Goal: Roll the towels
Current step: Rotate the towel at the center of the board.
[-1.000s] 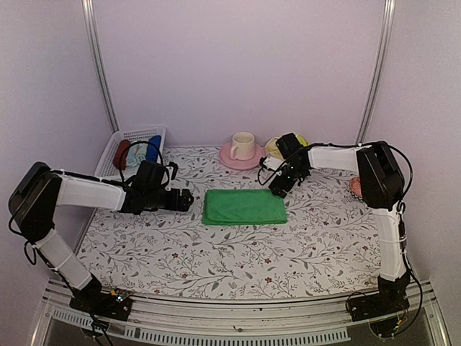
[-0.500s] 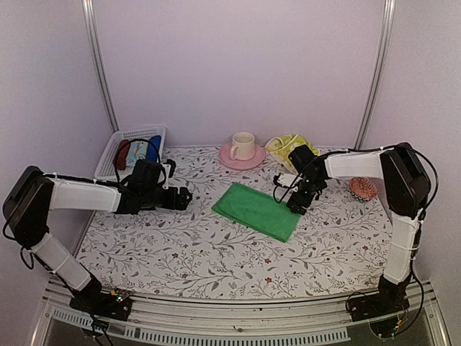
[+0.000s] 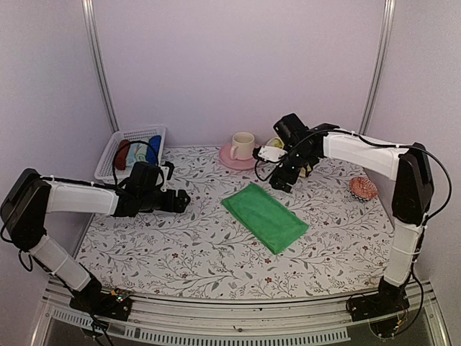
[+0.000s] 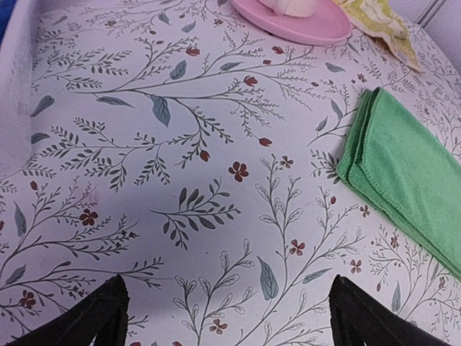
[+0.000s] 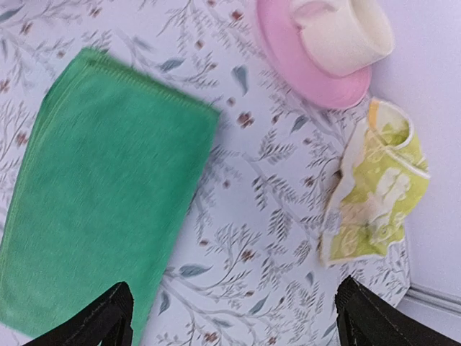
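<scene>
The green towel [image 3: 265,216] lies folded flat on the flowered tablecloth, turned diagonally; it shows in the left wrist view [image 4: 407,180] and the right wrist view [image 5: 101,194]. The pale yellow towel [image 5: 374,194] lies crumpled at the back near the wall, mostly hidden behind the right arm in the top view [image 3: 276,143]. My right gripper [image 3: 282,178] is open and empty, raised above the table between the two towels [image 5: 234,317]. My left gripper [image 3: 186,201] is open and empty, low over the cloth to the left of the green towel [image 4: 227,310].
A pink saucer with a cream cup [image 3: 240,153] stands at the back centre. A white basket [image 3: 112,148] at the back left holds dark red, pale blue and deep blue rolls. A small red patterned object [image 3: 363,188] lies at the right.
The green towel has been turned from square-on to diagonal. My right gripper has let it go and lifted back towards the cup. The left arm has barely moved.
</scene>
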Robot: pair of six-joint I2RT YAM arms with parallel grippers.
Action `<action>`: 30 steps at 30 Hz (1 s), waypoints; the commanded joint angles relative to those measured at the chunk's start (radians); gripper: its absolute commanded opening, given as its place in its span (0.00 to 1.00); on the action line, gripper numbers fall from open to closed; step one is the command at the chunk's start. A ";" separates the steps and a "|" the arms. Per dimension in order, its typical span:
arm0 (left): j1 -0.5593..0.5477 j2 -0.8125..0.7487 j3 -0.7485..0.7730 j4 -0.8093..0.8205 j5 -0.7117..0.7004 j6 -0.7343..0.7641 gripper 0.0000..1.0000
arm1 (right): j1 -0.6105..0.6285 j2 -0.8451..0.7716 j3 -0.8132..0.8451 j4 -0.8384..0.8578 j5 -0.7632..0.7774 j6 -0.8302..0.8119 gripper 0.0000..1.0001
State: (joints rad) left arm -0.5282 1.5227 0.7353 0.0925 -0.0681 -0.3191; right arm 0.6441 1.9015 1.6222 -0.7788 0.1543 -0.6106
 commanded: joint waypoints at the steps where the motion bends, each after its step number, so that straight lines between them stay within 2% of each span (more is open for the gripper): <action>1: -0.006 0.014 -0.019 0.046 0.009 0.032 0.97 | -0.007 0.174 0.156 0.165 0.072 -0.007 0.99; 7: -0.006 0.019 -0.067 0.118 0.020 0.051 0.97 | -0.005 0.355 0.314 0.217 0.067 0.000 0.99; 15: -0.006 0.047 -0.073 0.146 0.032 0.042 0.97 | -0.006 0.512 0.352 0.296 0.135 0.035 0.99; 22: -0.006 0.028 -0.085 0.155 0.022 0.055 0.97 | -0.030 0.576 0.344 0.297 0.274 0.058 0.99; 26: -0.007 -0.008 -0.135 0.239 0.035 0.106 0.97 | -0.092 0.580 0.337 0.297 0.365 0.082 0.99; 30: -0.009 -0.056 -0.190 0.318 0.030 0.146 0.97 | -0.157 0.552 0.312 0.298 0.387 0.100 0.99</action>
State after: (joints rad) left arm -0.5301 1.5257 0.5877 0.2981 -0.0414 -0.2325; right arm 0.5911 2.4222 1.9598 -0.4557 0.4255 -0.5373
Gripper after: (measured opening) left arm 0.973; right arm 0.989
